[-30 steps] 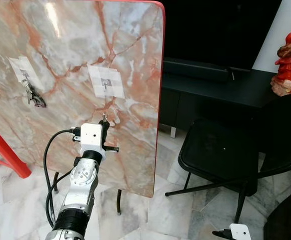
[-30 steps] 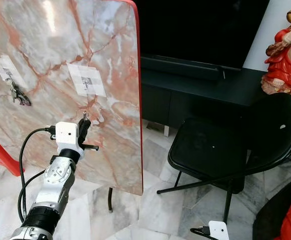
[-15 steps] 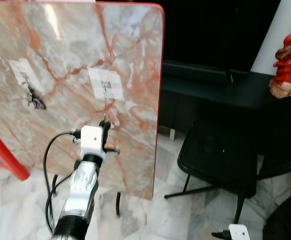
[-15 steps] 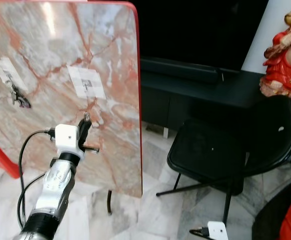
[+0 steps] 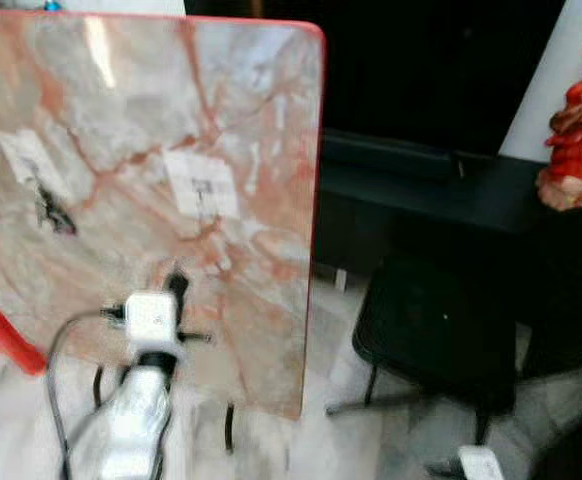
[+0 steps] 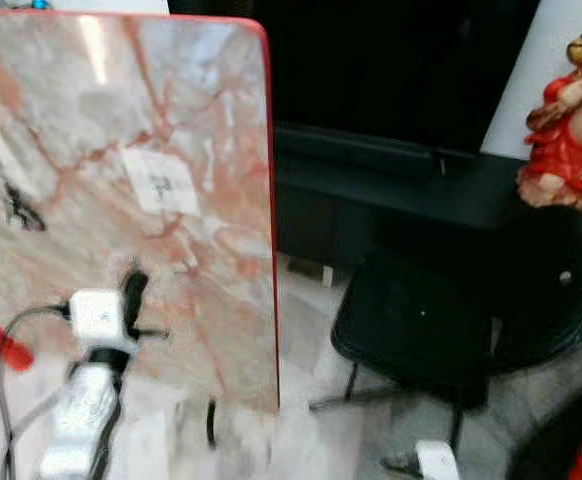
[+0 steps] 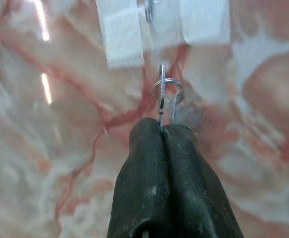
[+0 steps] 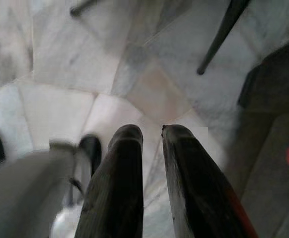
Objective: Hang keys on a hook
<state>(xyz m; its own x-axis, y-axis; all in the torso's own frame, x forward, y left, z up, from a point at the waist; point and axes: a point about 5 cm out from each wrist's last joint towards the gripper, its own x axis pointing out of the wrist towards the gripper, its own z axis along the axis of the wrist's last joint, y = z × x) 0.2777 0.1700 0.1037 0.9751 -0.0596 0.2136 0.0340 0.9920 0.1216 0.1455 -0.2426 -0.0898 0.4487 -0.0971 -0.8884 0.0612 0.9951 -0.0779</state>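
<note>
Left eye view, blurred by motion: the left end effector (image 5: pixel 176 285) is raised in front of an upright marble-patterned board (image 5: pixel 121 120) with a red edge, just below a white patch (image 5: pixel 201 185) taped to the board. Further along the board to the robot's left, a dark bunch (image 5: pixel 51 212) hangs beneath a second white patch (image 5: pixel 23 152). A black chair (image 5: pixel 441 320) stands to the right on the pale tiled floor (image 5: pixel 311 440), with a low black cabinet (image 5: pixel 411 190) behind it and a red figurine (image 5: pixel 576 130) at the frame's edge.

Right eye view: the same scene, equally soft; the fingers cannot be resolved here.

Left wrist view: the two black fingers (image 7: pixel 144 183) are pressed together, pinching the keys (image 7: pixel 165 96) by the lower end. A thin metal key with a ring through its far end stands edge-on straight out of the fingertips, its long axis running along the fingers toward the white patch. A small metal hook (image 7: pixel 149 11) projects from that patch just beyond the ring; the ring is apart from the hook.

Right wrist view: the right end effector (image 8: pixel 152 131) hangs low over the tiled floor, fingers slightly parted and holding nothing, with a black chair leg (image 8: pixel 224 32) nearby.
</note>
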